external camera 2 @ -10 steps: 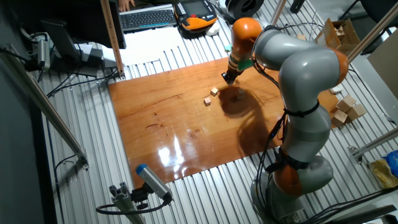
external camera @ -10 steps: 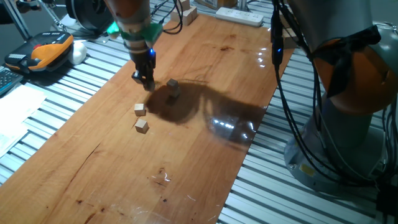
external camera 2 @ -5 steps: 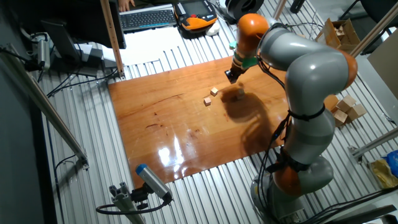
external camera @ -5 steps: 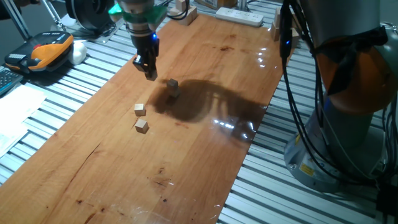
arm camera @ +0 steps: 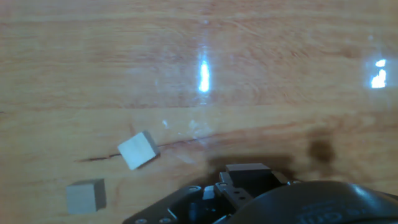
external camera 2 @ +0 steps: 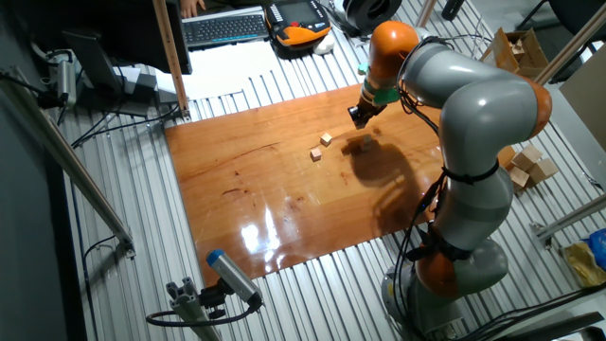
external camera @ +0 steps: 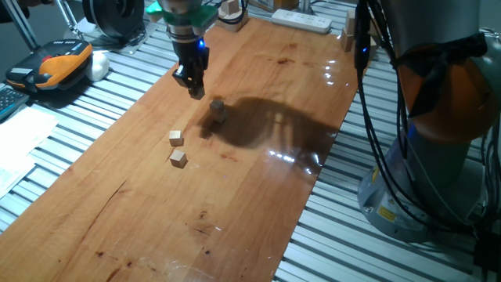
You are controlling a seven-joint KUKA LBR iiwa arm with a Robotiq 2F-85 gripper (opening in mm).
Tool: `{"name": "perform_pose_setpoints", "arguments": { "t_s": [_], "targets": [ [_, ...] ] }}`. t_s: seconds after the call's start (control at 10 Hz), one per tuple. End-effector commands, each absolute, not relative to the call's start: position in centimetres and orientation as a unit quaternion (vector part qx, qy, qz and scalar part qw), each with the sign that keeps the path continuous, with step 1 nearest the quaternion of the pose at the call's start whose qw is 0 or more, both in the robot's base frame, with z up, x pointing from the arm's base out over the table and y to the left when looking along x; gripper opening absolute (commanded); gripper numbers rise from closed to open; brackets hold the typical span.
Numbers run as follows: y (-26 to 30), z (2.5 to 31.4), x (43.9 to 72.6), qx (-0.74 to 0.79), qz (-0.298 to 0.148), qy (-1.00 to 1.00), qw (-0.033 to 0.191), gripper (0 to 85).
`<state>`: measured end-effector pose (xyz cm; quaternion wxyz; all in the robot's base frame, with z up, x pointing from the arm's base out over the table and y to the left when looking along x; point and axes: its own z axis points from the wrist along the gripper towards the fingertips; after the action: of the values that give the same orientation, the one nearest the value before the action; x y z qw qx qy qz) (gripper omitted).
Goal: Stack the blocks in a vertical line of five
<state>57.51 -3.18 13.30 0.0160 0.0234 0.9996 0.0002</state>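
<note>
My gripper (external camera: 195, 89) hangs above the wooden board, up and to the left of a short stack of blocks (external camera: 218, 110) that sits in the arm's shadow. Its fingers are shut on a small block, which shows as a dim square shape at the tips (arm camera: 247, 174) in the hand view. Two loose blocks (external camera: 176, 138) (external camera: 178, 158) lie side by side nearer the front left. In the other fixed view the gripper (external camera 2: 358, 117) is above the stack (external camera 2: 365, 143), with the loose pair (external camera 2: 327, 139) (external camera 2: 315, 153) to its left. The hand view shows both loose blocks (arm camera: 138, 150) (arm camera: 86, 196).
A white power strip (external camera: 301, 21) lies at the board's far end. An orange device (external camera: 63, 61) rests off the board's left side. Larger pale wooden blocks (external camera 2: 525, 166) sit beyond the right edge, near the arm's base (external camera 2: 454, 265). A keyboard (external camera 2: 222, 26) lies behind.
The gripper has risen from the board just left of the stack and moved up and toward the far end. The stack and the two loose blocks have not moved.
</note>
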Motion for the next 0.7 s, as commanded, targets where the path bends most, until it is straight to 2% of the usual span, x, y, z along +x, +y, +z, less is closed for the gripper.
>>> {"name": "perform_pose_setpoints", "arguments": {
  "t_s": [0.0, 0.3, 0.6],
  "targets": [
    [-3.3, 13.3, 57.4, 0.046, -0.002, 0.999, 0.016, 0.0],
    [-3.8, 13.3, 57.2, 0.018, -0.022, 0.999, 0.017, 0.0],
    [-4.8, 12.7, 56.7, 0.009, -0.022, 1.000, 0.017, 0.0]
  ]
}}
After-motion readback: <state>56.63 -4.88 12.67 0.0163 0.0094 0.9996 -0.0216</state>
